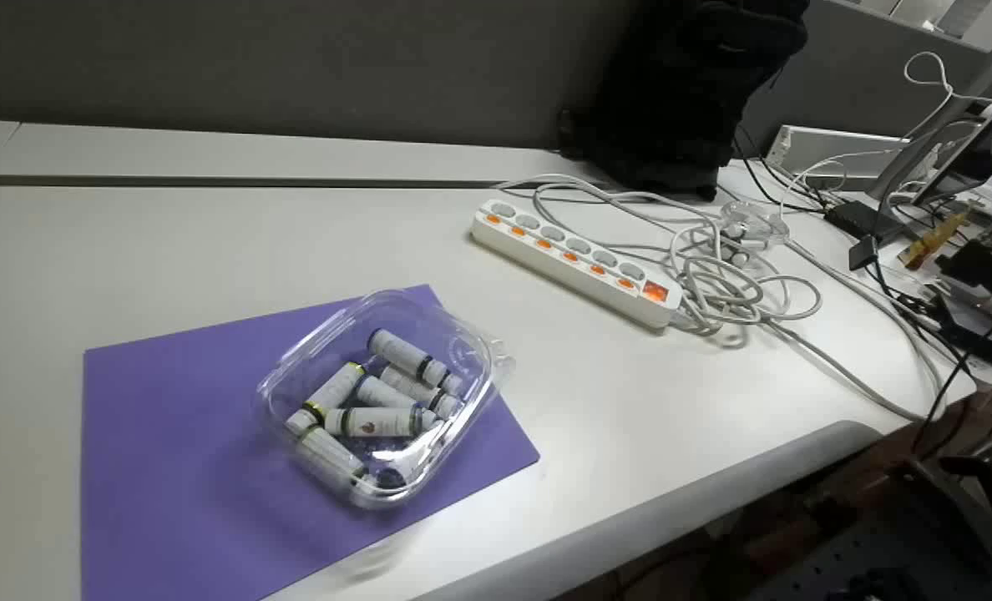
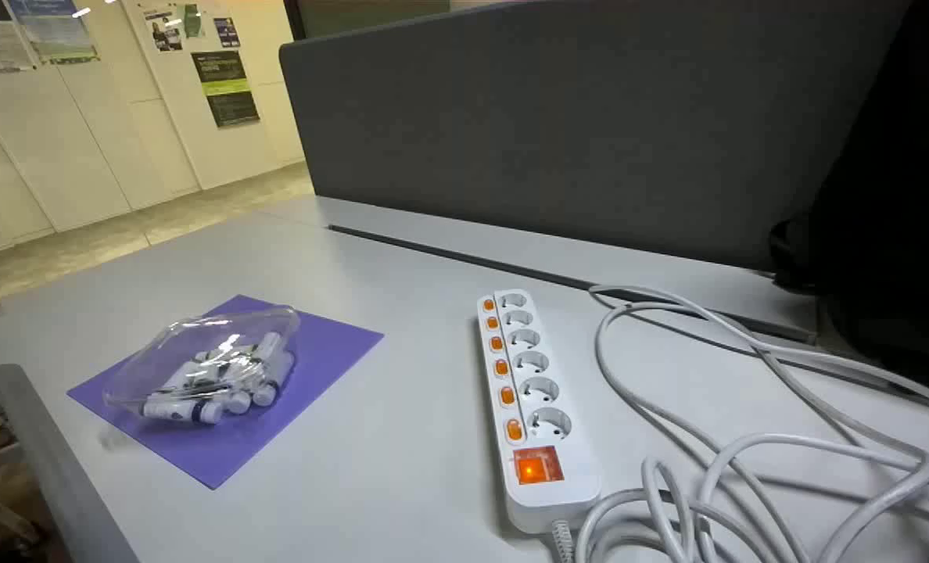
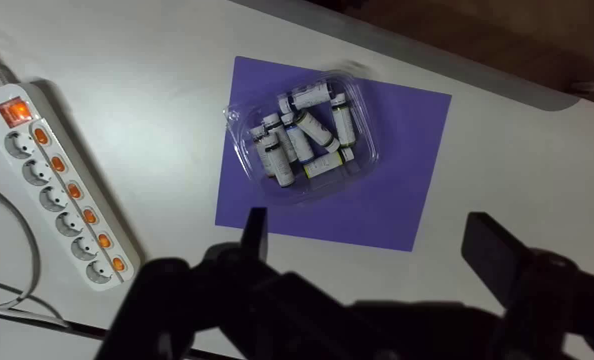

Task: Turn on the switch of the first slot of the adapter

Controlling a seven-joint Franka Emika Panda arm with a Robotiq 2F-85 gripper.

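The adapter is a long white power strip on the white table, seen in both exterior views (image 1: 564,269) (image 2: 521,371) and at the left of the wrist view (image 3: 63,182). It has a row of round sockets with a small orange switch beside each. A larger orange-red switch (image 2: 538,465) sits at its cable end and glows. I cannot tell the positions of the small switches. No plug is in the sockets. My gripper (image 3: 367,219) shows only in the wrist view. It is open and empty, its fingers wide apart above the table, to the side of the adapter.
A clear plastic tray (image 3: 359,107) of small white-labelled bottles stands on a purple sheet (image 3: 402,150). Tangled white cable (image 1: 717,284) lies by the adapter. A black backpack (image 1: 688,92) stands against the grey partition (image 1: 254,67). A monitor and cables are at the far table end.
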